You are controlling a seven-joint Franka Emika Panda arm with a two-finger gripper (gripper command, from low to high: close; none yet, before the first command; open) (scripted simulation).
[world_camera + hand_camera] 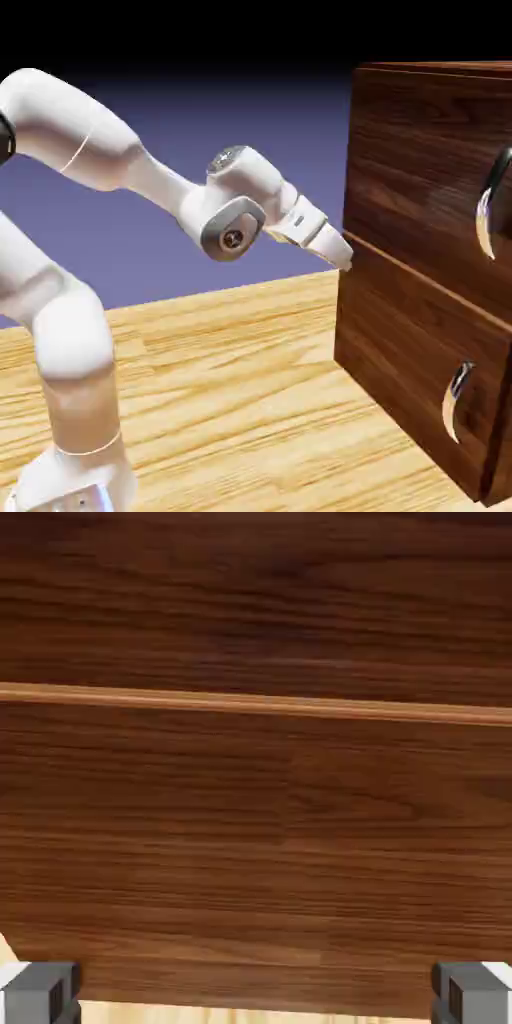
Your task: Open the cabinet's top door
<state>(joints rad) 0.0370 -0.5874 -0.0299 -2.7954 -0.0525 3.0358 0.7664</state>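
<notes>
Cabinet (420,290) — large box in dark reddish-brown wood grain, flat-faced and square-edged, at the exterior view's right, on a pale yellow wood-grain surface (230,400). Two front panels, stacked: top door (420,170), the upper and taller, with a curved handle (489,205) in silver and black; lower panel (410,350), shorter, with a curved silver handle (456,402) of its own. A thin, lighter brown seam (430,283) divides the two. Top door closed against the cabinet body.

Arm (110,135) — white, glossy, rounded segments with a grey disc-shaped joint cap (234,236); reaches from the exterior view's left to the near side of the cabinet fronts.

Exterior view only: both handles, the arm, the blue-violet backdrop (200,120). Hand view only: the two finger tips, small grey blocks with white beside them, at the bottom corners; also the grain at close range, in long horizontal streaks, the seam crossing the full width.

Gripper (256,994) — open, finger tips wide apart, nothing held between them. In the exterior view its end overlaps the cabinet's edge near the seam; contact cannot be told.
</notes>
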